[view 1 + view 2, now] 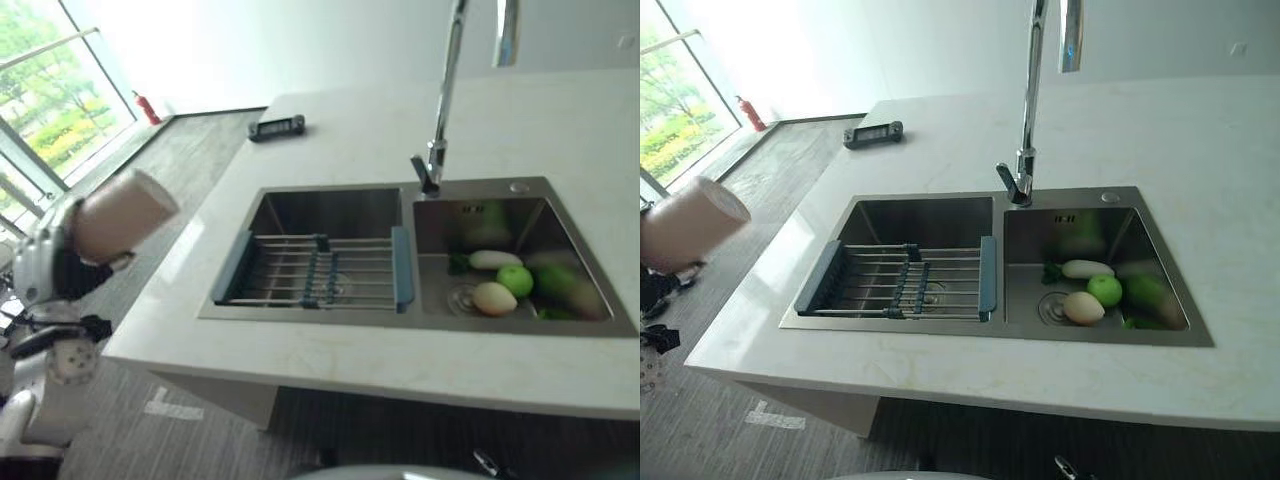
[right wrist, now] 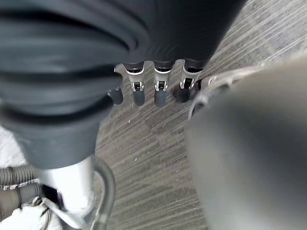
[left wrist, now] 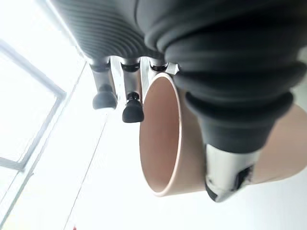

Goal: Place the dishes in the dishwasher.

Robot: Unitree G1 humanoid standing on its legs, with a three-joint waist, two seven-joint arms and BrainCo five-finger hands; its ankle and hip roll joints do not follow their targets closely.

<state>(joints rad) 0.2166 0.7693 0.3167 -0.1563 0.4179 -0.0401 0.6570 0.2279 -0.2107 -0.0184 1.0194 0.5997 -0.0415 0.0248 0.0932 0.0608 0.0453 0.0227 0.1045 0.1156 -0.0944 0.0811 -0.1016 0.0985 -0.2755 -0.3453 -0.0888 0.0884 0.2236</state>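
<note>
Left of the counter (image 1: pixel 330 360), out over the floor, I see the left robot hand (image 1: pixel 50 262) gripping a tan cup (image 1: pixel 122 213). The cup lies tilted, its long axis slanting up and toward the counter; which end points that way I cannot tell from the head views. My left wrist view adds what the head views lack: the open mouth of the cup (image 3: pixel 160 136) faces the camera, the thumb lies curled across the outer wall, and the fingers (image 3: pixel 132 111) reach past the rim on the other side.

The counter carries a double sink (image 1: pixel 420 255). Its left basin holds a wire drying rack (image 1: pixel 315 272) with blue-grey ends. Its right basin holds a green apple (image 1: pixel 515 280), a pale rounded vegetable (image 1: pixel 493 298), a white radish (image 1: pixel 494 259) and other green produce. A tall faucet (image 1: pixel 437 150) rises behind the divider. A small dark device (image 1: pixel 277 127) lies on the counter's far left corner. A red fire extinguisher (image 1: pixel 147 108) stands by the window.

My right wrist view shows the right robot hand (image 2: pixel 158 91) above grey striped floor, fingers relaxed and holding nothing.
</note>
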